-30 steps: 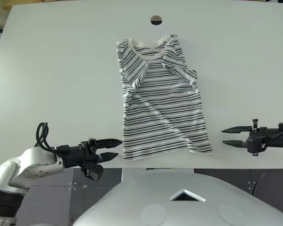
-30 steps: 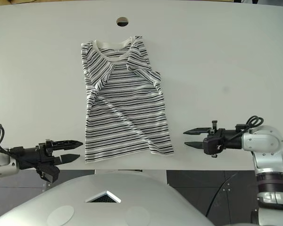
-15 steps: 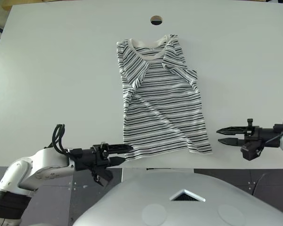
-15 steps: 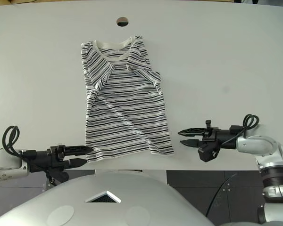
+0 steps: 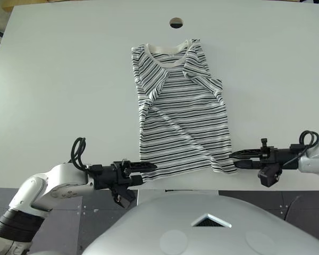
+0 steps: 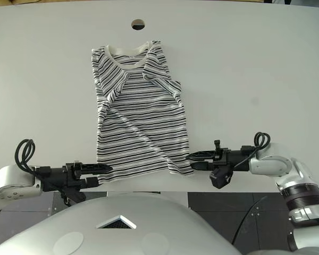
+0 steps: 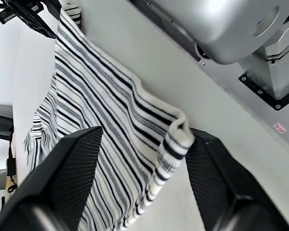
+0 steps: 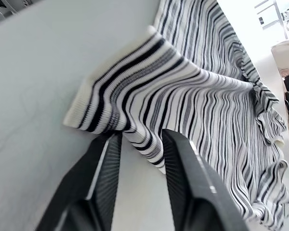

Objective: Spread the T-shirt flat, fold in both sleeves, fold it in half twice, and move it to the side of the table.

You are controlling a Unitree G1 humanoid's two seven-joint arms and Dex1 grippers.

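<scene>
Both open, my left tool and right tool each straddle a hem corner of the striped T-shirt, collar pointing away.

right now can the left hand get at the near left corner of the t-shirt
Probably yes: the left hand sits open at the near hem corner of the T-shirt, a finger on each side, nothing else in the way.
</scene>
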